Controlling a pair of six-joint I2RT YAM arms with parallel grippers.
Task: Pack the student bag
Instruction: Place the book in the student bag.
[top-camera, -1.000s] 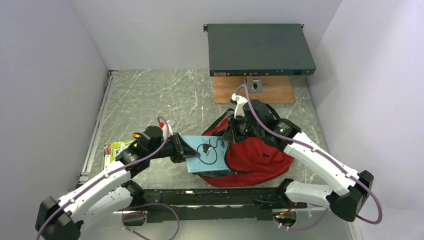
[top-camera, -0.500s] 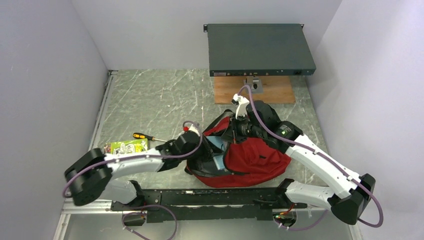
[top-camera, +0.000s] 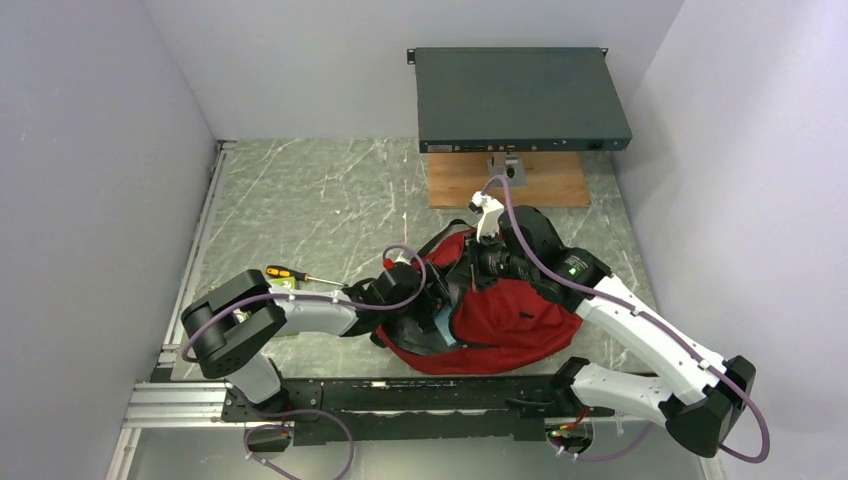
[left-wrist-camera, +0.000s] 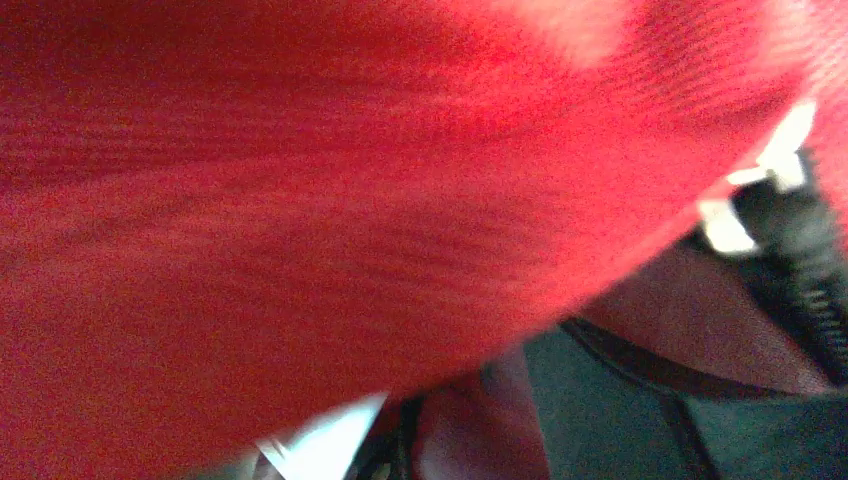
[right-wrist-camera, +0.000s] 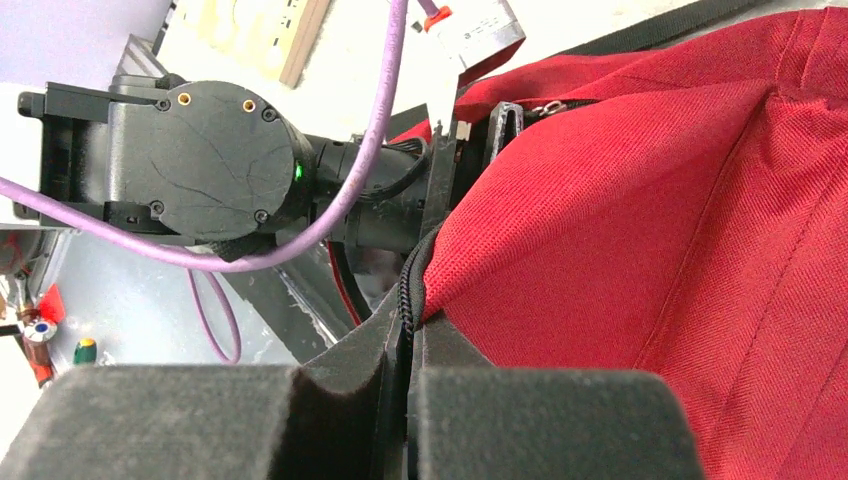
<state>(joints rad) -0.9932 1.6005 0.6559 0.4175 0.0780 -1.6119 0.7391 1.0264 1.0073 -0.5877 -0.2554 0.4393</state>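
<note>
The student bag (top-camera: 510, 322) lies at the near middle of the table (top-camera: 300, 200); my left gripper (top-camera: 436, 303) is buried in its left-facing mouth, spread impossible to tell; beyond, my right gripper (right-wrist-camera: 405, 392) is clamped on its zipper edge.

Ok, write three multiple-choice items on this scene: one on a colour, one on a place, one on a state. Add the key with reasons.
1. What colour is the soft fabric backpack with black straps?
A. blue; B. green; C. red.
2. Where does the screwdriver with the orange and black handle lie?
A. on the grey marbled table, left of the backpack; B. inside the backpack; C. in a gripper.
3. What is the right gripper doing?
A. hanging open; B. pinching the backpack's black zipper edge; C. holding a pen.
Key: 1 C, red cloth fills both wrist views; 2 A, it lies on the bare tabletop; 3 B, it is closed on the zipper seam.
</note>
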